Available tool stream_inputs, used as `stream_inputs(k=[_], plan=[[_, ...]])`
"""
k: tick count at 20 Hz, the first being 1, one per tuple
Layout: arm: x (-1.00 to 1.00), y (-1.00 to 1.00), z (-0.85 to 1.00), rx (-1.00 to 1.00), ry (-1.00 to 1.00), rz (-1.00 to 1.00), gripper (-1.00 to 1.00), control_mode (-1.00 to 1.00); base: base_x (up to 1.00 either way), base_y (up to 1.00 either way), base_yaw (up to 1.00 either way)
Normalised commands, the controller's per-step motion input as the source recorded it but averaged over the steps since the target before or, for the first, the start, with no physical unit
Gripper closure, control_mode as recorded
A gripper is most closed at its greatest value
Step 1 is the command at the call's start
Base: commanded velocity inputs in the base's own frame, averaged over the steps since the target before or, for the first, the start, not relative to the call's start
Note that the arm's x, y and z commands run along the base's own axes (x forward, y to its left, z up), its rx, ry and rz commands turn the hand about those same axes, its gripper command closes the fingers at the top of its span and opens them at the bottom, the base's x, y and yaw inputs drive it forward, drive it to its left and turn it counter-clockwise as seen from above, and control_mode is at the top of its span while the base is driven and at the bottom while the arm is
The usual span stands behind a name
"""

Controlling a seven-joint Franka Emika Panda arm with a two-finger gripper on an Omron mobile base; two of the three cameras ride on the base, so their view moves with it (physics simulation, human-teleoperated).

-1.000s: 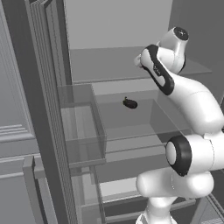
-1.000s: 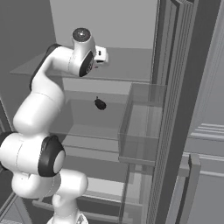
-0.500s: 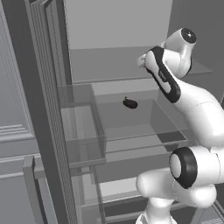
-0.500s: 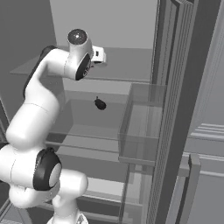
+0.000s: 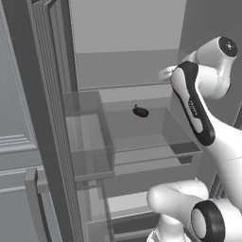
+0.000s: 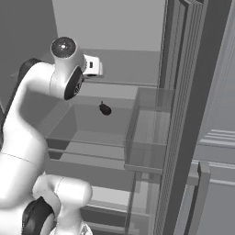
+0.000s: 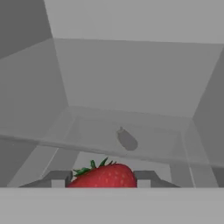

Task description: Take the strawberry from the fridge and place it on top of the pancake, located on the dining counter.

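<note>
Left base view: the fridge stood open across the frame, pale grey inside, glass shelves crossing the centre. The arm rose from lower right, its hand reaching in at upper right of centre. A small dark oblong vegetable lay on a shelf at frame centre, below and left of the hand. Fingertips could not be made out here.

Right base view: same interior from the other side. The hand sat at upper left; the dark oblong vegetable lay just below and right of it, on the shelf, apart from the hand. Door bins occupied the centre right.

Hand view: the strawberry sat at bottom centre, green leaves toward the upper left, red body squarely between the two fingertips of the gripper. The jaws were partly closed, one tip at each side of the fruit and apparently touching it; judged a grip on the strawberry. The dark oblong vegetable lay farther in, just below centre, on a lower shelf seen through glass.

Judgement: the fruit lay on the pincer's own axis, neither left nor right of it, so the coming move called for a straight withdrawal out of the fridge, toward the pancake.
</note>
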Motion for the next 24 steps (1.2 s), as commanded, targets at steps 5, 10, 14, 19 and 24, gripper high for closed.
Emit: stream_inputs(k=[5,10,14,19,24], plan=[[-1.0,0.0,0.01,-0.01,0.03,0.0,1.0,-1.0,0.0,0.0,0.0],[-1.0,0.12,-0.37,-0.01,-0.02,-0.02,1.0,-1.0,0.0,0.0,0.0],[-1.0,0.23,-0.12,-0.07,0.1,-0.07,1.0,-1.0,0.0,0.0,0.0],[-0.95,0.08,0.0,-0.11,0.24,-0.07,1.0,-1.0,0.0,0.0,0.0],[-0.55,-0.01,0.02,-0.02,0.23,0.0,1.0,-1.0,0.0,0.0,0.0]])
